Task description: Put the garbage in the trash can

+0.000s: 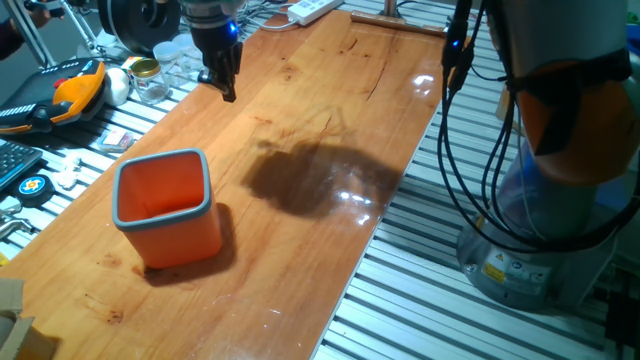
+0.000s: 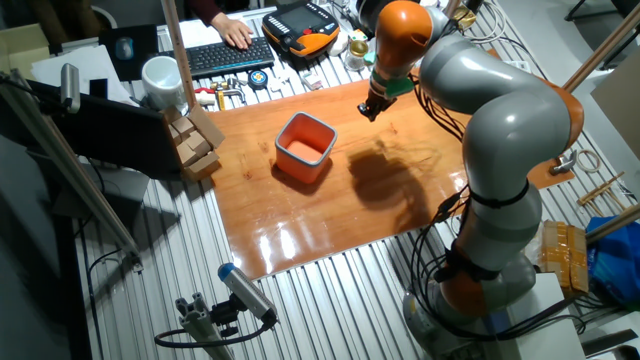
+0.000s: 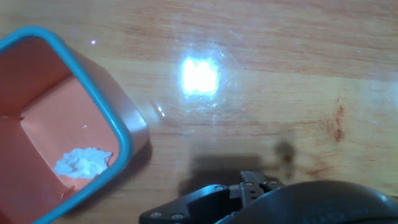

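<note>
While your gripper hangs above the wooden table near its far edge, well apart from the trash can, you can see nothing held between its fingers, which are shut together. Look at the hand view and you find the garbage lying on the bottom of the orange bin, near one wall.
</note>
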Controlling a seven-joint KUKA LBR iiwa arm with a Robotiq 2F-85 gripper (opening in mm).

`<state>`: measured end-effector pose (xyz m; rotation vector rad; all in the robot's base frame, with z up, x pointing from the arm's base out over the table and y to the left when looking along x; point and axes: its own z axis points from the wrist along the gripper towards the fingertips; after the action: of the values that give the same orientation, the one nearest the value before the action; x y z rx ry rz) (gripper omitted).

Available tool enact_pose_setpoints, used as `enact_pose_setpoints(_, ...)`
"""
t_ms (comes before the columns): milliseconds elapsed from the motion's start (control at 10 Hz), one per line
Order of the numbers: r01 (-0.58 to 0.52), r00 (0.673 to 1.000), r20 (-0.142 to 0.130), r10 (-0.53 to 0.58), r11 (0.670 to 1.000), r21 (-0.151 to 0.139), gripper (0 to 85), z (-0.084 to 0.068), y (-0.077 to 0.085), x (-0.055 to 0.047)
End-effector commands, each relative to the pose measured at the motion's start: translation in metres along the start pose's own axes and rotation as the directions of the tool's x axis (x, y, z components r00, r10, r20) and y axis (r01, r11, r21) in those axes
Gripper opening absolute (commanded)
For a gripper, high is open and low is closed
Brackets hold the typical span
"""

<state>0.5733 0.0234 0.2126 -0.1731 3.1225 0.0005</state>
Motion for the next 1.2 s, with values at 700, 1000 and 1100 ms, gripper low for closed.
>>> enact_pose_setpoints(700, -0.018, 1.000, 0.011, 0.018, 1.000, 0.000, 0.0, 0.003, -0.011, 0.012)
enact_pose_setpoints(1000, -0.026, 1.000, 0.011, 0.026, 1.000, -0.009, 0.0, 0.005, -0.012, 0.015)
enact_pose_setpoints(1100, -0.028, 1.000, 0.008, 0.028, 1.000, -0.009, 0.0, 0.006, -0.013, 0.015)
